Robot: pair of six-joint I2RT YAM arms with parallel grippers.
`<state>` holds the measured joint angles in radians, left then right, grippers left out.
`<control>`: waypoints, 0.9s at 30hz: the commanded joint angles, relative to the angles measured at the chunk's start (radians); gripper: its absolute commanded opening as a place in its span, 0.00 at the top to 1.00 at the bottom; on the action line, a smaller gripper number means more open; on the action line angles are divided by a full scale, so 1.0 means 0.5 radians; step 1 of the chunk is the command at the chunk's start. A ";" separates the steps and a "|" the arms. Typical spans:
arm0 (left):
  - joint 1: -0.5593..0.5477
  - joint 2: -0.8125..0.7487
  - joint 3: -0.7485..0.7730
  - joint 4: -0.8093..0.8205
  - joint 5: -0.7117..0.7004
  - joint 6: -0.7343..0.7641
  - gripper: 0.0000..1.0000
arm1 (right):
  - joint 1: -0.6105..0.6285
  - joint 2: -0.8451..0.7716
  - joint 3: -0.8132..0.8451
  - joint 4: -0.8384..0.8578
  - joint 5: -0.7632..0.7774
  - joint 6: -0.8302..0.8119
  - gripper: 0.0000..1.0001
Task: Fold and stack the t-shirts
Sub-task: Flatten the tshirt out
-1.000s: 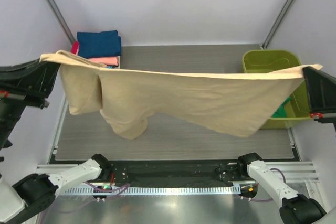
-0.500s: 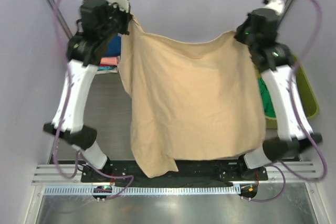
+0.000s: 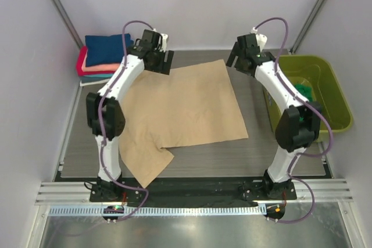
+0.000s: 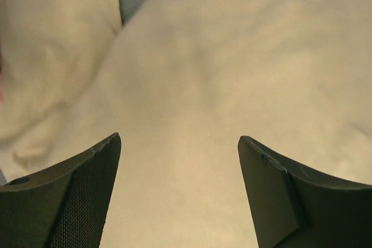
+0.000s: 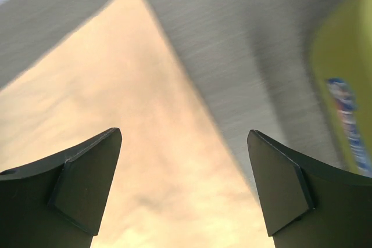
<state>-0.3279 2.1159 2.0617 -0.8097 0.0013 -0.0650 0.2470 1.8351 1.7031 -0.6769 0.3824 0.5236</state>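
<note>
The tan beige t-shirt (image 3: 186, 103) lies spread flat on the table, one sleeve folded out toward the near left. My left gripper (image 3: 165, 62) hovers open over its far left corner. In the left wrist view the cloth (image 4: 203, 56) fills the gap of that gripper (image 4: 179, 139), untouched. My right gripper (image 3: 233, 57) stands open above the far right corner, and in the right wrist view the shirt's corner (image 5: 116, 85) lies below the open gripper (image 5: 183, 133). A stack of folded t-shirts (image 3: 107, 55), navy on top, sits at the back left.
The lime-green tub (image 3: 325, 79) stands at the right edge with green cloth (image 3: 302, 90) inside; its wall (image 5: 343, 85) shows in the right wrist view. Grey table top (image 3: 261, 149) is bare right of the shirt.
The tan shirt hung in the air, stretched between both shut grippers. It now lies flat on the table and both grippers have opened and let it go.
</note>
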 commanded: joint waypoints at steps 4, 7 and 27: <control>-0.047 -0.786 -0.827 0.398 -0.174 -0.437 0.19 | 0.141 -0.201 -0.580 0.821 -0.659 0.082 0.05; -0.059 -1.000 -1.254 0.521 -0.260 -0.609 0.19 | 0.153 0.001 -0.605 1.003 -1.071 0.100 0.05; -0.044 -0.655 -1.936 0.981 -0.273 -0.867 0.21 | -0.150 0.395 -1.122 1.148 -0.986 0.272 0.08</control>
<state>-0.3485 1.7447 1.0889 -0.4030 -0.1745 -0.4763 0.2520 2.0285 1.2896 -0.0097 -0.2314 0.6312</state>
